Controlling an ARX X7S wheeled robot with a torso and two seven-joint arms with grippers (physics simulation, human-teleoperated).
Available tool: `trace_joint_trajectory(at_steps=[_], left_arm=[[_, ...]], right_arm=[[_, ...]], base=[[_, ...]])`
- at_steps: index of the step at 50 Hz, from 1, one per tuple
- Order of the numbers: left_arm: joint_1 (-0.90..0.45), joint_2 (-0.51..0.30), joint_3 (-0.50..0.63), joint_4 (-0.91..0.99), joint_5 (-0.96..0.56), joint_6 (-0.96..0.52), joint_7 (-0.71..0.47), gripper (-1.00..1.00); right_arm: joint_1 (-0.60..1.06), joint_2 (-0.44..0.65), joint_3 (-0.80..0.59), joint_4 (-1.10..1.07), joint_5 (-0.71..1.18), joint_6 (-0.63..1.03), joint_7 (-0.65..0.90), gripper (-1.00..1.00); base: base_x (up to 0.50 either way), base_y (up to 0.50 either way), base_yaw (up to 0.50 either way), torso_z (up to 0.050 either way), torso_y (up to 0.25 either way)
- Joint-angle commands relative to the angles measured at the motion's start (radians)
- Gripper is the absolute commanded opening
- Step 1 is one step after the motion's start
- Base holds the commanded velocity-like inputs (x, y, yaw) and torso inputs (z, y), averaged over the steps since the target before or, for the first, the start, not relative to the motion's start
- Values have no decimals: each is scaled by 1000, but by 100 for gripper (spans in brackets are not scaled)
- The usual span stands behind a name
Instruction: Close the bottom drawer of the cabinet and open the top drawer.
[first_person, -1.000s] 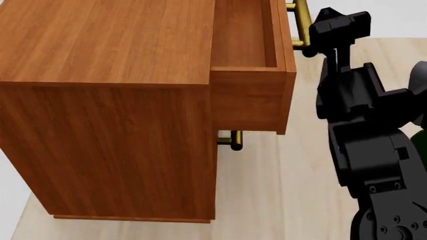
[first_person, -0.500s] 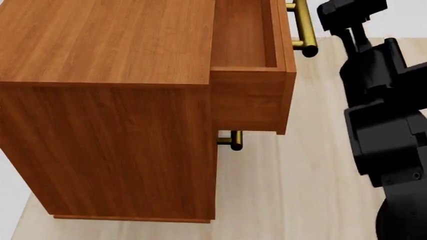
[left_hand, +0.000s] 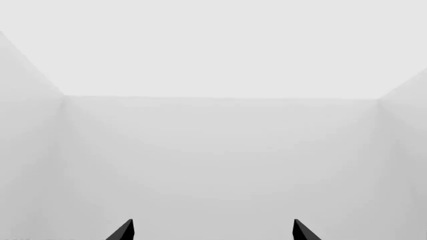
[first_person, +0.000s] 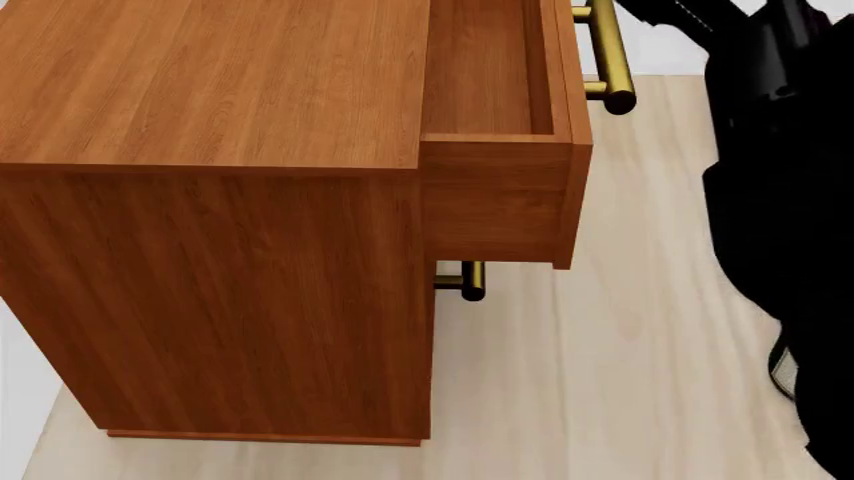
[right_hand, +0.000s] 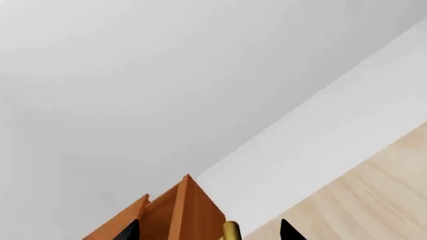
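Observation:
The reddish-brown cabinet (first_person: 214, 200) fills the left of the head view. Its top drawer (first_person: 501, 120) is pulled out, its box open and bare, its brass handle (first_person: 607, 60) at the front. Below it a lower drawer's brass handle (first_person: 467, 281) sits close to the cabinet front; the bottom drawer itself is hidden. My right arm (first_person: 781, 150) rises at the right edge, apart from the handle. My right gripper (right_hand: 209, 232) is open, the drawer's corner (right_hand: 190, 210) and handle end (right_hand: 231, 231) showing between its fingertips. My left gripper (left_hand: 212, 232) is open on nothing, facing bare grey walls.
The cabinet stands on a pale wooden surface (first_person: 627, 380), whose far edge meets a light grey wall (right_hand: 320, 135). My right arm's black bulk covers the right side of the head view.
My right arm has lifted up and to the right, away from the top drawer's handle, and its gripper has left the top of the head view. The drawers have not moved.

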Motion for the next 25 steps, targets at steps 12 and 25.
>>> trace_joint_trajectory(at_steps=[12,25], left_arm=[[9,-3,2,-6,1,16,0,100],[19,-8,-5,-10,-4,28,2,100]], right_arm=[[211,87,-191,35,-69,253,-13,100],[406,117,-322,81,-103,466,-27,100]], base=[[0,0,0,0,0],[0,0,0,0,0]])
